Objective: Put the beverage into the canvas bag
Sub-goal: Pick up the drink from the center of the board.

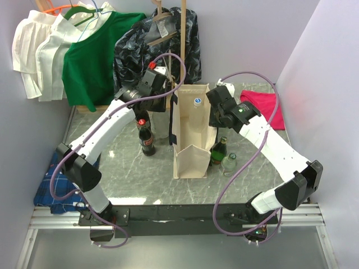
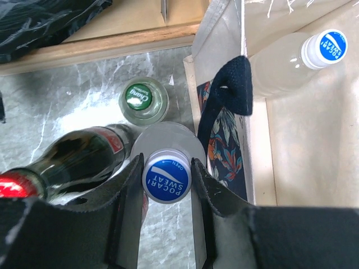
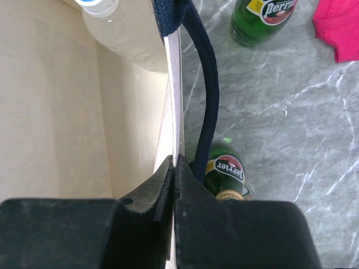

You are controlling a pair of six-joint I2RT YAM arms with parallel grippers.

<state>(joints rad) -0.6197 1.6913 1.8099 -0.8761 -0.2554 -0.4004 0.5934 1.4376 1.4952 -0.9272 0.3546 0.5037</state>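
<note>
The left fingers (image 2: pixel 130 190) pinch the blue cap of a bottle (image 2: pixel 167 178) that hangs above the counter (image 2: pixel 67 95) just left of the canvas bag (image 2: pixel 314 140). The right fingers (image 3: pixel 162 185) are pressed together on the bag's right rim. A grip on the cap alone may slip under the bottle's weight. As it rises, the bottle could knock the cola bottle (image 2: pixel 78 154) or the green-capped bottle (image 2: pixel 138 96) close beside it, or snag the navy handle (image 2: pixel 233 89) hanging at the left rim. A second bottle (image 2: pixel 328 46) takes the bag's far end; the near end looks open.
</note>
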